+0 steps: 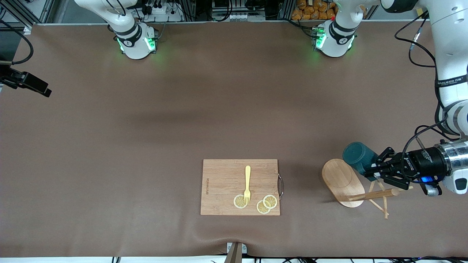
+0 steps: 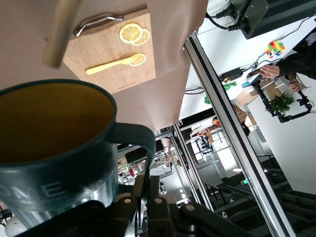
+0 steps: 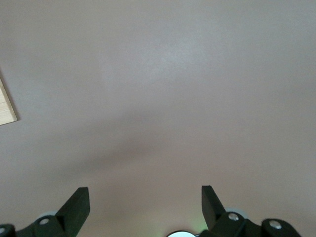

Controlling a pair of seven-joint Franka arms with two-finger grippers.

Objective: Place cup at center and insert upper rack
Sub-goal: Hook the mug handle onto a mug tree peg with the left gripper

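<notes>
Lemon slices [image 1: 264, 204] lie nearest on the cutting board [image 1: 223, 175]; left end effector [image 1: 380, 168], pinching the cup [image 1: 360, 157] beside the upright upper rack [image 1: 351, 186], should bring it to the rack's peg, while the right end effector [image 3: 145, 202] waits spread.

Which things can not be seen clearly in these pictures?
- Right gripper: at the left edge of the front view; only its open fingertips show in the right wrist view.
- Cup handle: front view, hidden by the left gripper.
- Mug tree pegs: partly hidden under the left gripper.
</notes>
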